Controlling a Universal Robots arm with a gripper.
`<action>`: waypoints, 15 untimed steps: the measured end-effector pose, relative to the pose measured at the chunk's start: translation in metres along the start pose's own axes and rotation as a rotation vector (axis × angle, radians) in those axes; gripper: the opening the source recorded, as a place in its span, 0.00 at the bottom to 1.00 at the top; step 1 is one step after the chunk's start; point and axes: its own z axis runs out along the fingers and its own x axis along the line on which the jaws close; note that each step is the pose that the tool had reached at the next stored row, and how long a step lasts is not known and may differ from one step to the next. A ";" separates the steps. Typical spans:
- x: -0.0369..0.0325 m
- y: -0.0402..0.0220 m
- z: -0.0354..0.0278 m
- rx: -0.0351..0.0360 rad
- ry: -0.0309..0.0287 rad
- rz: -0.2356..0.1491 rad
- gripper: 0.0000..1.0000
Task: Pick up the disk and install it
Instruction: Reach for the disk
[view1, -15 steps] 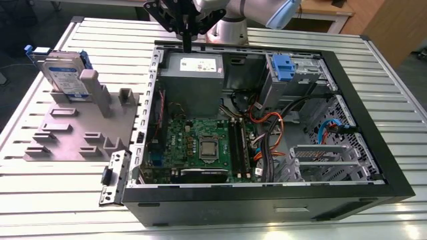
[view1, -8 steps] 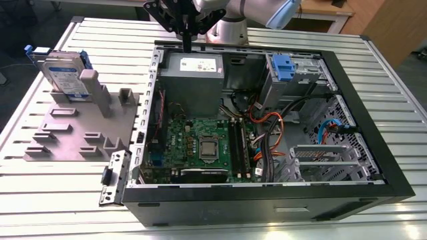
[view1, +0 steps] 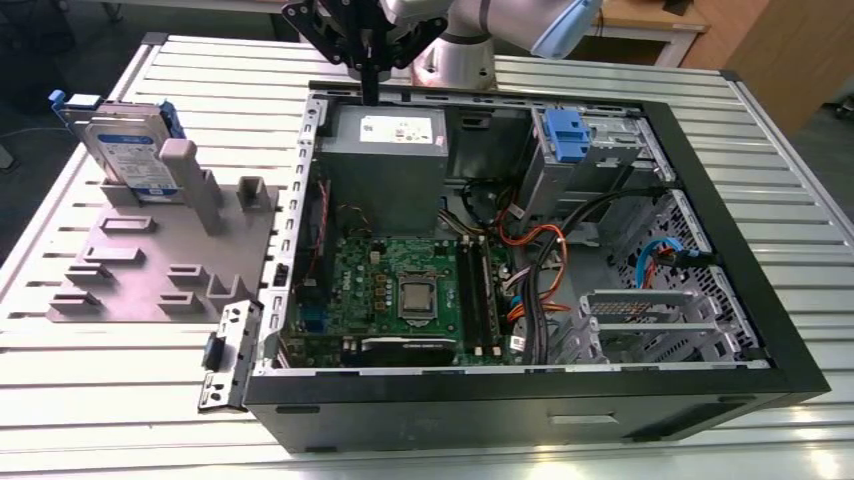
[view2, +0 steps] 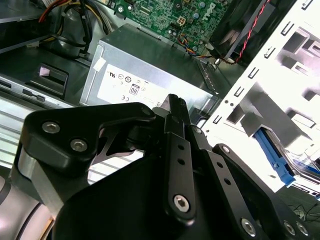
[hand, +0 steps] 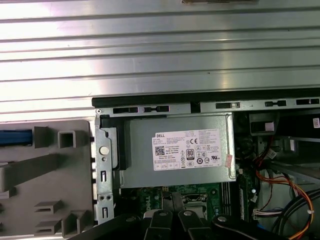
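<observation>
Silver disk (view1: 127, 150): you find it standing on edge in the grey fixture (view1: 147, 270), at 9 o'clock from the open case (view1: 534, 390) in the exterior view. It is parked upright with its blue carrier frame uppermost. I judge this leaves the top edge free for a grasp from above.
Gripper (view1: 370, 97): it hangs over the back rim of the case, at 12 o'clock in the exterior view. The disk lies toward 8 o'clock from it, well apart.
Pincer state: the fingers are pressed together with nothing between them, so you carry no load.
Power supply box (view1: 387, 165): in both wrist views this grey metal box lies just under the fingertips, white sticker up. It is fixed hardware, not your target.
Drive cage (view1: 607, 150): it sits at 1 o'clock inside the case, with a small blue latch (view1: 566, 135) on it. I judge this to be the bay the disk belongs in.
Table (view1: 120, 400): its ribbed metal top carries both fixture and case, side by side.
Progress: judging by the disk resting in its fixture, the pick-up is not yet done.
</observation>
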 end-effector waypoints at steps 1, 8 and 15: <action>0.0000 0.0000 0.0000 0.0000 0.0000 0.000 0.11; 0.0018 -0.0002 -0.0001 0.0000 0.0000 0.000 0.11; 0.0068 -0.0005 -0.0002 0.0001 0.0000 0.000 0.11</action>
